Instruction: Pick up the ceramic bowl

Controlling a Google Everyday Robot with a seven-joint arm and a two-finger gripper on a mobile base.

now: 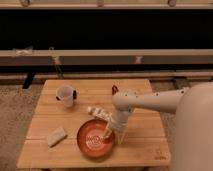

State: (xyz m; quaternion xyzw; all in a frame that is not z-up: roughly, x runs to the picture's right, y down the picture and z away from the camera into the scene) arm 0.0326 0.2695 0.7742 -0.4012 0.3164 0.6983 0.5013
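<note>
The ceramic bowl (pixel 95 138) is a wide, shallow, glossy orange-red bowl with a darker rim. It sits on the wooden table (pixel 140 150) near the front middle. My gripper (pixel 108 133) reaches down from the white arm (pixel 150 101) at the bowl's right rim, with one tip inside the rim and the other outside it. The arm comes in from the right and hides the table behind the bowl's right side.
A small translucent plastic cup (pixel 65 95) stands at the table's back left with a small dark object (pixel 74 94) beside it. A pale rectangular sponge-like block (pixel 57 135) lies front left. A small white item (pixel 96 112) lies just behind the bowl. A dark bench runs behind the table.
</note>
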